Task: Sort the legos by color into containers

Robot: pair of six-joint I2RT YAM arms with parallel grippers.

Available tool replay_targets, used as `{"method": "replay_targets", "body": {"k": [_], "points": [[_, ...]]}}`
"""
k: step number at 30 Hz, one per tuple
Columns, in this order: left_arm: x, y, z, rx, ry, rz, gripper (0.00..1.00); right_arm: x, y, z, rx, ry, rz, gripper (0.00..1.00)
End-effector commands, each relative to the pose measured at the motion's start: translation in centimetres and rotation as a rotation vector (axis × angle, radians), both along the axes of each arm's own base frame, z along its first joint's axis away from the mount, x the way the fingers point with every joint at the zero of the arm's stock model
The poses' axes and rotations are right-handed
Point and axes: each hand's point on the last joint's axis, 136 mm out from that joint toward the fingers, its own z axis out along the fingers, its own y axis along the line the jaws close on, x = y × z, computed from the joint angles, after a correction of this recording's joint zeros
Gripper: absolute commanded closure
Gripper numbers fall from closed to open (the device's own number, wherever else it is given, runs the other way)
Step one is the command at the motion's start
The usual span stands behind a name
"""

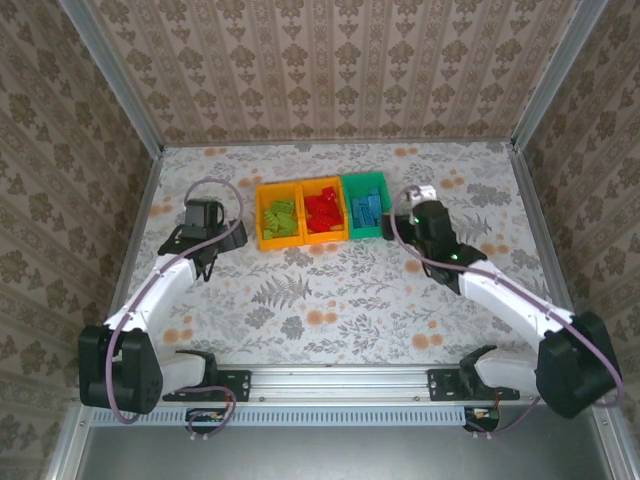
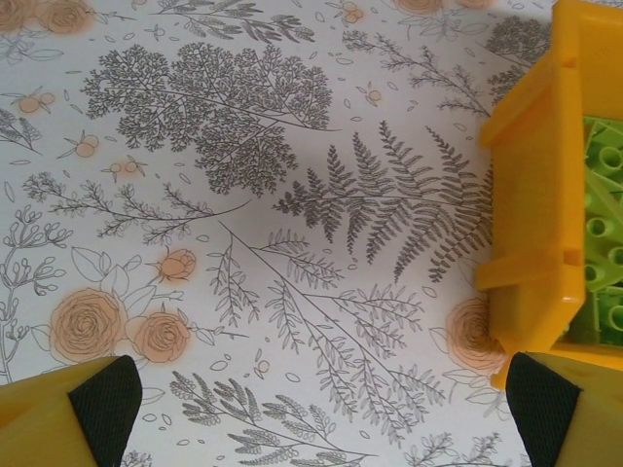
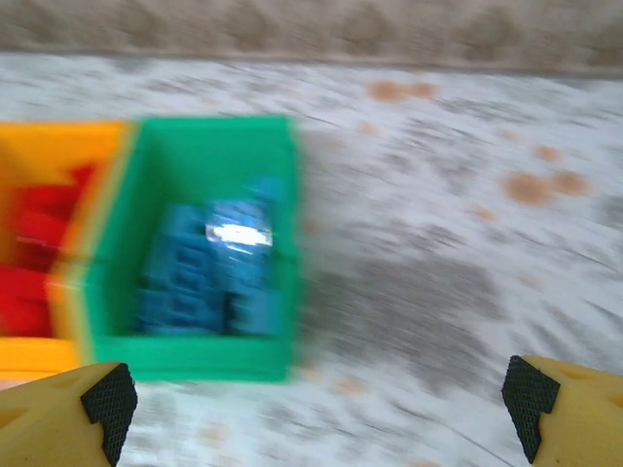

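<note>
Legos: every brick in view lies inside a bin. The lime green bricks (image 1: 282, 218) are in the left orange-yellow bin (image 1: 259, 215), the red bricks (image 1: 322, 212) in the middle orange-yellow bin (image 1: 325, 240), and the blue bricks (image 1: 366, 208) in the green bin (image 1: 365, 180).
Bins: the three stand in a row, touching side to side, toward the far side of the floral tabletop (image 1: 330, 290).
Left arm: the left gripper (image 1: 207, 243) hangs over bare tabletop just beside the left orange-yellow bin. Its fingers are spread wide with nothing between them.
Right arm: the right gripper (image 1: 408, 222) sits just right of the green bin. Its fingers are also spread wide and empty.
Right wrist view: blurred, but the blue bricks show inside the green bin.
</note>
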Motion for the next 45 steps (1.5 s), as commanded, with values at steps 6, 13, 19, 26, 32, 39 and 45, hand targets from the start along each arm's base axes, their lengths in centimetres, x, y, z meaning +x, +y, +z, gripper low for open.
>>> {"method": "replay_targets", "body": {"k": [6,13,19,26,32,39,45], "points": [[0.6,2.0,0.3,0.153,-0.125,-0.009,0.00,-1.5,-9.2,-2.7,-0.080,-0.125,-0.219,0.00],[1.2,3.2,1.0,0.268,-0.215,-0.017,0.00,-0.2,-10.0,-4.2,-0.072,-0.190,-0.249,0.00],[1.1,3.9,0.1,0.343,-0.330,-0.015,0.00,2.1,-10.0,-4.5,-0.096,-0.169,-0.235,0.00],[1.4,3.4,-1.3,0.362,-0.361,-0.055,0.00,3.4,-10.8,-6.3,-0.070,-0.162,-0.238,0.00],[3.2,2.4,-0.7,0.372,-0.444,-0.111,0.00,3.7,-10.9,-7.6,-0.004,-0.154,-0.193,0.00],[5.6,1.5,-1.5,0.429,-0.478,-0.176,0.00,3.6,-11.0,-7.7,-0.001,-0.159,-0.191,0.01],[5.0,3.7,-2.1,0.348,-0.498,-0.092,0.00,3.6,-11.0,-7.6,-0.001,-0.160,-0.189,0.00]]}}
